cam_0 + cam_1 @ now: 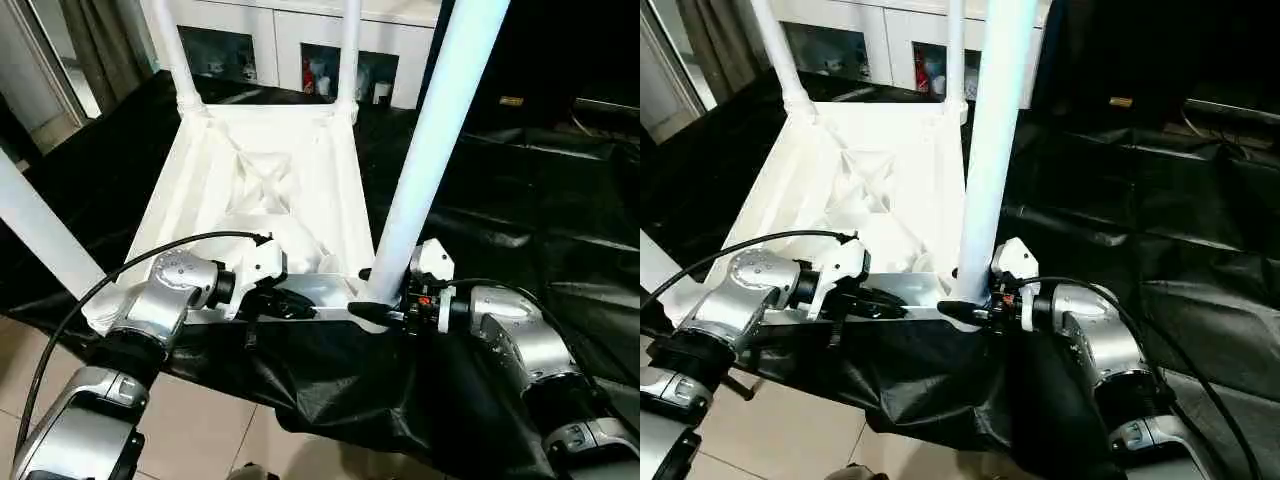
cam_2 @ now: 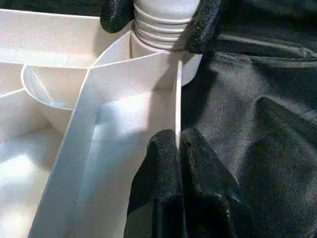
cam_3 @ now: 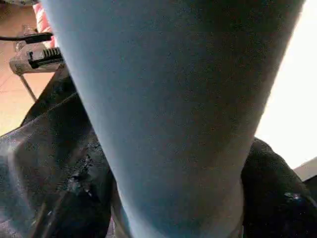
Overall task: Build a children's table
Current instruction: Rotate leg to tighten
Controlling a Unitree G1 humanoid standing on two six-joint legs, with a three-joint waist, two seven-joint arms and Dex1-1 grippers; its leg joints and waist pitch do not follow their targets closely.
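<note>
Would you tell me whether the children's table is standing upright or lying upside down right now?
Upside down: the children's table shows its rimmed, ribbed underside, and its legs point upward from the corners.

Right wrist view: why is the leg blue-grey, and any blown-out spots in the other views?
Right wrist view: the leg sits right against the lens, shaded and soft, with bright glare at the side. Left eye view: the tabletop underside is nearly washed out. Left wrist view: the rim is sharp, pinched by the left gripper.
</note>
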